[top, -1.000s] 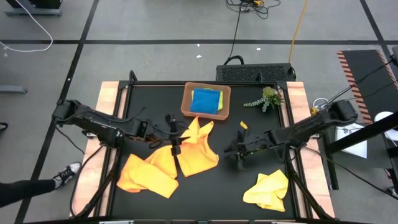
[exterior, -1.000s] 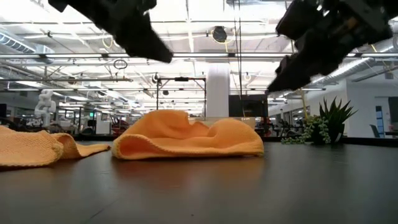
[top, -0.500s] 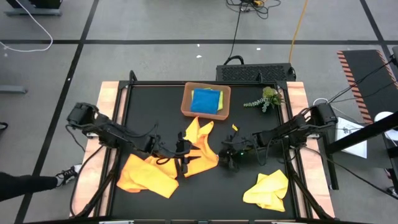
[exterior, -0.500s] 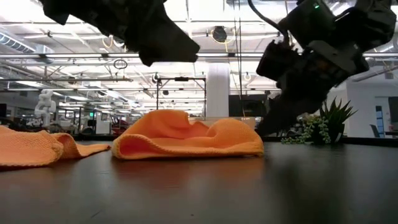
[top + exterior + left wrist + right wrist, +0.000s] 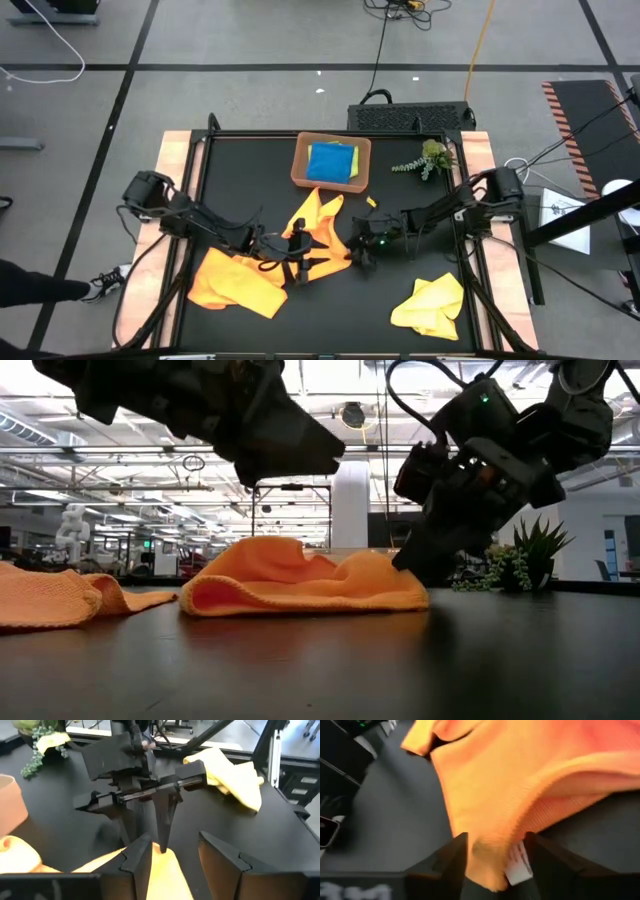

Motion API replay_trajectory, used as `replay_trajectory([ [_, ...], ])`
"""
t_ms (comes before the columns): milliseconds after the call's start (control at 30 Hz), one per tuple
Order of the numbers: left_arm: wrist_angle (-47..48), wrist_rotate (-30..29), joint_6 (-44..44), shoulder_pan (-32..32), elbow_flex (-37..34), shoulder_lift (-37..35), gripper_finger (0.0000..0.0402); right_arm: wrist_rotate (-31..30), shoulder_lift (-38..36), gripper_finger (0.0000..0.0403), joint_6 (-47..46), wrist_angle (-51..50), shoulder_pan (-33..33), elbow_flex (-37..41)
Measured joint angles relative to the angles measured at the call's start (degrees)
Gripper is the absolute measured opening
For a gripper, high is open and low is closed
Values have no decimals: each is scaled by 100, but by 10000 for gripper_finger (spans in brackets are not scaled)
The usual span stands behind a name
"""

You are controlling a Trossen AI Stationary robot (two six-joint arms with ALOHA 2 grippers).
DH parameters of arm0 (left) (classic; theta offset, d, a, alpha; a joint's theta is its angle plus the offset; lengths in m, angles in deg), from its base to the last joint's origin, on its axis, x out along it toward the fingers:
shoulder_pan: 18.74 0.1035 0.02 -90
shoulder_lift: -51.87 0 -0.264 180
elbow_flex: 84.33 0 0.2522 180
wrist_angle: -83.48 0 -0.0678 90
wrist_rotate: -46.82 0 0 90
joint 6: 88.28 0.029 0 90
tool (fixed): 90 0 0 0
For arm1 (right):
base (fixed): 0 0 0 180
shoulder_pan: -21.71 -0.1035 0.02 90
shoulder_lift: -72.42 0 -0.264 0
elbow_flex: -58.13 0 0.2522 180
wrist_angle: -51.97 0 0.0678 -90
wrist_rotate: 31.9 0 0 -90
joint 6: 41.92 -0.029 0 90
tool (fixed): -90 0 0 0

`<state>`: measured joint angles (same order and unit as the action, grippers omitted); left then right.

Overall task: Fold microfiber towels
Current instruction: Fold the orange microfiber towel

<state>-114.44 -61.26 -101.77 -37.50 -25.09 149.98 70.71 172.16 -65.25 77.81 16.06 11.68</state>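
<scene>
Orange towel (image 5: 318,238) crumpled mid-table, in front of the tray (image 5: 301,168); a second orange one (image 5: 238,281) beside it, a yellow one (image 5: 430,303) well apart, blue and green ones (image 5: 332,162) already in the tray. Right gripper (image 5: 495,862) low at the near corner, fingers parted around the hem and its white tag (image 5: 519,867), probably to pinch there. Tag writing too blurred to read. Left gripper (image 5: 175,857) parted over the opposite edge, likely for spreading flat.
</scene>
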Motion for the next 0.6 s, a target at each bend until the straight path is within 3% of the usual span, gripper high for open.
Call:
replay_trajectory([
  [267, -23, 0, -72, -96, 0, 22, 159, 398, -500, 18, 35, 233, -32, 0],
  [600, -468, -33, 55, -194, 0, 20, 159, 131, -1134, 3, 33, 1322, -35, 0],
])
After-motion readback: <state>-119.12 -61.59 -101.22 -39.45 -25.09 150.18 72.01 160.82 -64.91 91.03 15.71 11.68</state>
